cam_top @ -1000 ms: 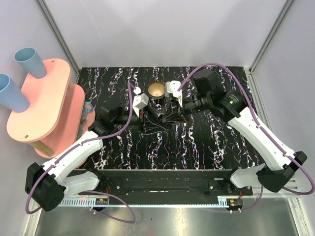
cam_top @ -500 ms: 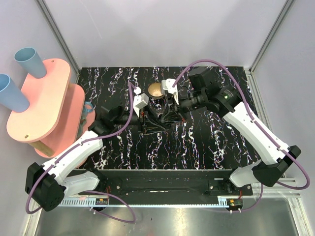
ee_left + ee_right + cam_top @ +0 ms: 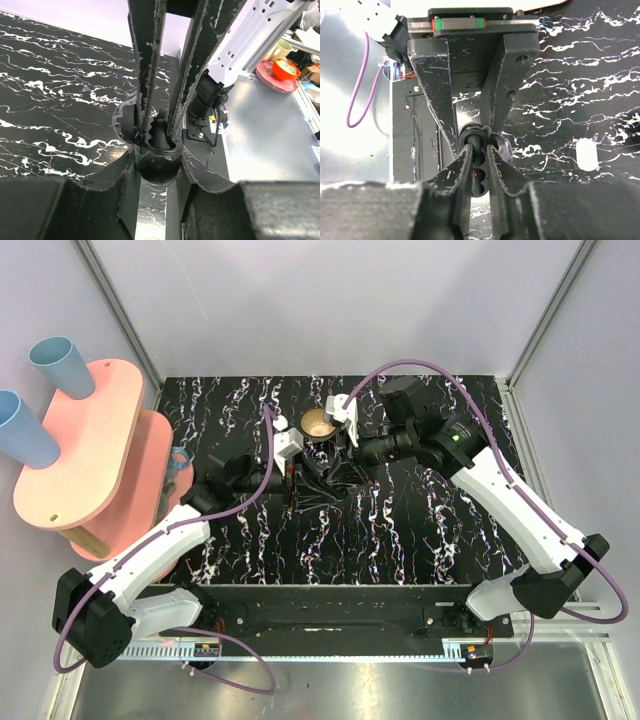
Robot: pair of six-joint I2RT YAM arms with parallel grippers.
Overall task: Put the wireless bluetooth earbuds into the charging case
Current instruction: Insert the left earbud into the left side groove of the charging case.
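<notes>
My left gripper (image 3: 300,480) and right gripper (image 3: 335,472) meet tip to tip at the table's middle, just in front of the brass bowl (image 3: 316,422). Between them is a small black object (image 3: 157,167). In the left wrist view my left gripper (image 3: 157,165) is shut on its round end. In the right wrist view my right gripper (image 3: 480,160) is opening at its lobed part (image 3: 480,175), which shows a tiny red light. A small white oval pod (image 3: 586,154), perhaps the charging case, lies on the table beside them. No white earbuds show.
A pink two-tier stand (image 3: 80,450) with two blue cups (image 3: 60,365) stands off the table's left edge. A small blue item (image 3: 180,456) lies by the stand. Metal frame posts rise at the back corners.
My right arm has shifted only slightly left and toward the back, and its white wrist module still sits at the bowl's right rim. The left arm has hardly moved. The left gripper stays shut on the object, but the right one is now opening.
</notes>
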